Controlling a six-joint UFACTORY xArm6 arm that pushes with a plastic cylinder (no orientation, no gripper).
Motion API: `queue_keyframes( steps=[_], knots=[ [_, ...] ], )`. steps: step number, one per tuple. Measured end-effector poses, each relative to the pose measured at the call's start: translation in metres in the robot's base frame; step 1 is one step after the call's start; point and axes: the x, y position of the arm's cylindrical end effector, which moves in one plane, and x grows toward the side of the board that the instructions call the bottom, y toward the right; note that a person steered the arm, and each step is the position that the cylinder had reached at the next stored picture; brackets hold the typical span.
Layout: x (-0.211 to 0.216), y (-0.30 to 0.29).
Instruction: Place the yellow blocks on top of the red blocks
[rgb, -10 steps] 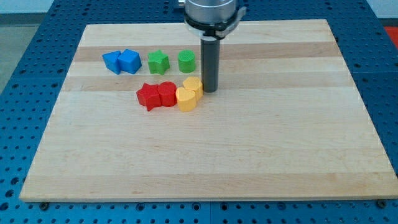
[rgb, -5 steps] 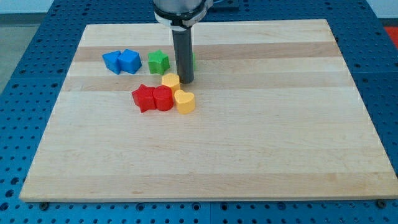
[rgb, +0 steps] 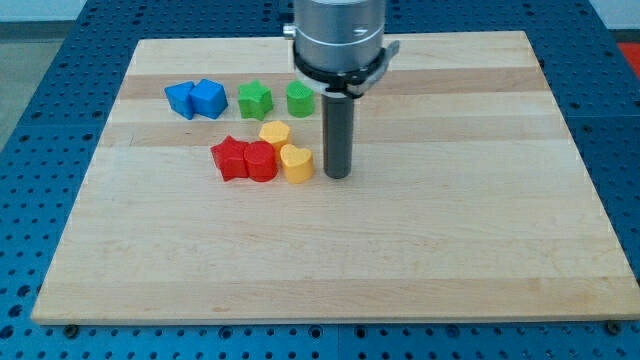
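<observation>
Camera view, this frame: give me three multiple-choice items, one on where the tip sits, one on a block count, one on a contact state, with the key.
1. Where is my tip relative to the lower yellow block?
A. at the view's right of it
B. at the view's left of it
C. on top of it

2. How many green blocks are on the board?
A. one
B. two
C. three

3. The red star block and the red round block are:
A. far apart
B. stacked
C. side by side, touching

Key: 1 A, the rod stands just right of that block. 2 B, a green star and a green round block. 3 C, no gap shows between them.
</observation>
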Motion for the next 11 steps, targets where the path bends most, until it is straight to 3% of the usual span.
queue_keyframes(
  steps=[1, 3, 5, 11],
  knots=[
    [0.000, -0.006],
    [-0.044, -0.006],
    [0.024, 0.012],
    [-0.046, -0.048]
  ],
)
